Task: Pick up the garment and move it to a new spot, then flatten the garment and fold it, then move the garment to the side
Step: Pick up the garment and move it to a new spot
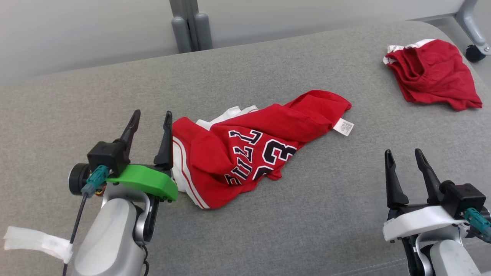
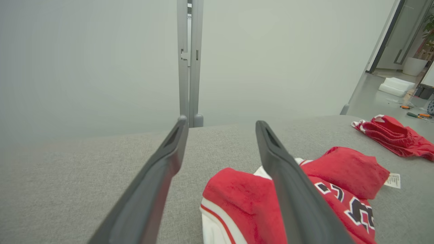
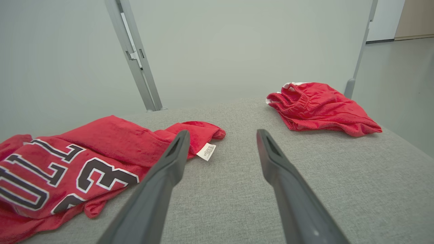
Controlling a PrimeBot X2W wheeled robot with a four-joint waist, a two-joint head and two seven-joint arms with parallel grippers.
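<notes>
Though its white tag (image 1: pixel 343 127) is illegible, the red jersey (image 1: pixel 253 149) shows 23

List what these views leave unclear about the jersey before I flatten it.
Jersey print: folds hide part of the lettering in head view; right wrist view cuts it at the left edge.
Jersey's near edge: left wrist view, hidden behind a finger of the left gripper; contact unclear.
Label: text too small in every view.

Office-like workroom: pale partition panels (image 2: pixel 84 67) on grey posts (image 2: pixel 189 61); hand tools (image 2: pixel 415 115) on the floor (image 2: pixel 369 98) beyond
</notes>
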